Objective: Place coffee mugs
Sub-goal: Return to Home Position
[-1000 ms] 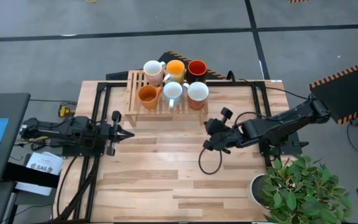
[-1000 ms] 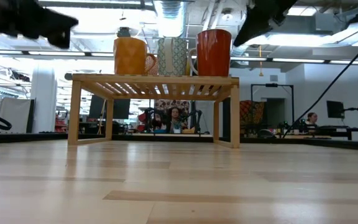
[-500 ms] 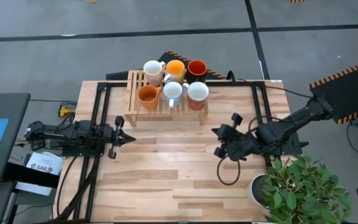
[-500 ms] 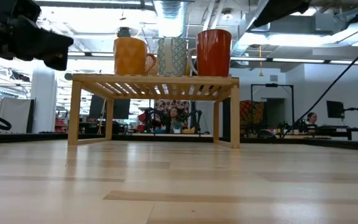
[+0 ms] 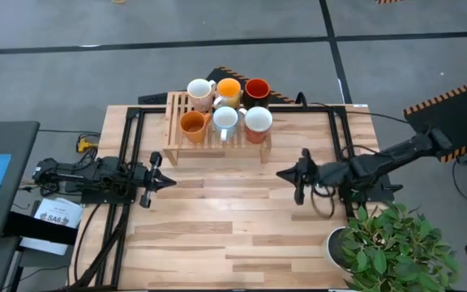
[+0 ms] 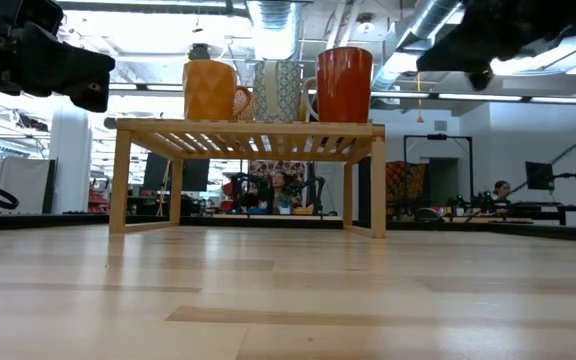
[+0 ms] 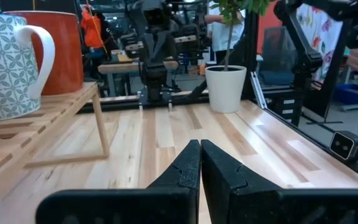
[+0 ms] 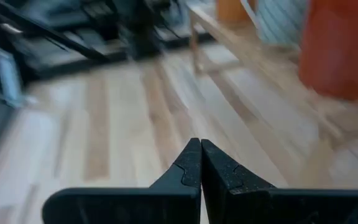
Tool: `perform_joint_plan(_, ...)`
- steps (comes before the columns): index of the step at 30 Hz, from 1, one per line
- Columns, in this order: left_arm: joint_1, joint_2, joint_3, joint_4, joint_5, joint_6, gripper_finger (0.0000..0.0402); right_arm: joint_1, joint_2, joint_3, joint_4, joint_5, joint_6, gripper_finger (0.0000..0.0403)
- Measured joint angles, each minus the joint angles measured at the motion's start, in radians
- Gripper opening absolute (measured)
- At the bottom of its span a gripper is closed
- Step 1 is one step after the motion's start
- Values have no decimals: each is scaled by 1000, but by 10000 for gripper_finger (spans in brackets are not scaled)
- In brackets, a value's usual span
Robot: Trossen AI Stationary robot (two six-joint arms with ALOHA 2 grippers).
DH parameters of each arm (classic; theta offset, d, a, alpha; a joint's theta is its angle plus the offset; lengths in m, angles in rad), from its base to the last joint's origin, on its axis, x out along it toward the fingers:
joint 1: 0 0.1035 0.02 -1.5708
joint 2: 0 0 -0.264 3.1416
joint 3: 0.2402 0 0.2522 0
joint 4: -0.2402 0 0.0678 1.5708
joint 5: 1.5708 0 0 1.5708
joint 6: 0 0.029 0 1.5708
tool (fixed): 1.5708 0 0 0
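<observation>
Several coffee mugs stand on their bases on a slatted wooden rack (image 5: 173, 134) at the table's far middle. The back row holds a cream (image 5: 199, 91), an orange (image 5: 229, 89) and a red mug (image 5: 256, 89). The front row holds an orange (image 5: 193, 123), a patterned (image 5: 225, 119) and a red mug (image 5: 258, 120). My left gripper (image 5: 173, 180) hovers at the table's left, shut and empty (image 7: 200, 144), pointing right. My right gripper (image 5: 280, 173) hovers right of centre, near the rack's right end, shut and empty (image 8: 200, 143), pointing left.
A green potted plant (image 5: 387, 243) stands at the table's near right corner, beside my right arm. Black frame rails (image 5: 128, 146) run along the table's left and right sides. Bare wooden boards (image 5: 225, 219) lie between the two grippers and toward the near edge.
My right gripper has drawn back from the table's middle toward the right edge and swung round, so that it points left along the table instead of slanting toward the far edge. My left gripper has sunk a little and then kept still. The mugs have not moved.
</observation>
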State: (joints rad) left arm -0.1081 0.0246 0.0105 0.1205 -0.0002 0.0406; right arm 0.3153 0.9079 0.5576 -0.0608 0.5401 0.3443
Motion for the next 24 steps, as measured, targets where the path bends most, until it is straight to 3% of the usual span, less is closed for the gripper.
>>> perform_joint_plan(5, 0, 0, 0, 10, -4, 14, 0, -231, -41, -110, 231, -314, -129, 25)
perform_joint_plan(10, 0, 0, 0, 10, -5, 24, 0, -324, -44, -151, 227, -401, -136, 26)
perform_joint_plan(13, 0, 0, 0, 3, -6, 37, 0, -290, -82, -194, 206, -397, -129, 26)
perform_joint_plan(24, 0, 1, -1, 2, -4, 22, 0, -47, -444, -380, 151, -111, -64, 28)
